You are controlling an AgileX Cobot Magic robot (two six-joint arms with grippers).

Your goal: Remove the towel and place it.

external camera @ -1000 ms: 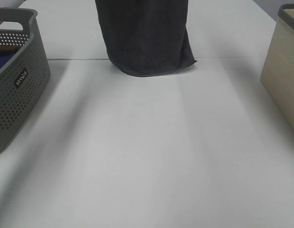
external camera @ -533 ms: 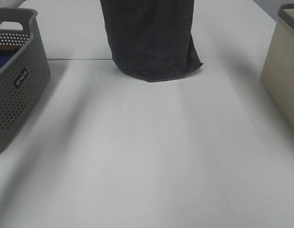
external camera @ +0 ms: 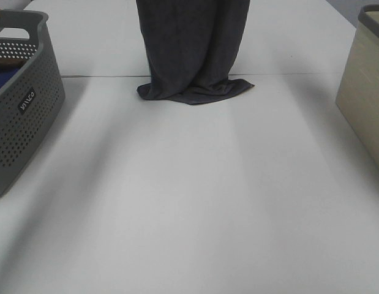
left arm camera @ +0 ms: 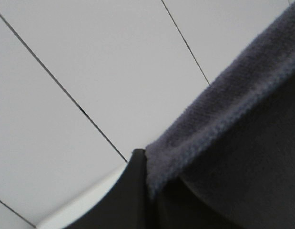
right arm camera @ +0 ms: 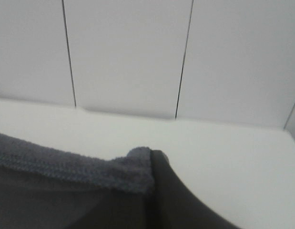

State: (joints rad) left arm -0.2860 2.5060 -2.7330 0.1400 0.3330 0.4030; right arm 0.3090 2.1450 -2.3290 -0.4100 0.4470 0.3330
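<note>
Above the far worktop [external camera: 177, 202], left hand [left arm camera: 146, 177] and right hand [right arm camera: 152, 177] pinch the towel [external camera: 192, 49] by its top corners, with its hem touching down and spreading flat yet to do.

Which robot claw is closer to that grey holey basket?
Probably the left gripper: it pinches the towel at the top, on the side toward the basket. The right gripper pinches the far side. Both are above the high view.

I see the towel [external camera: 192, 52] as nubby matt terry cloth, the table [external camera: 189, 202] smooth matt white, the basket [external camera: 24, 125] perforated grey plastic.
</note>
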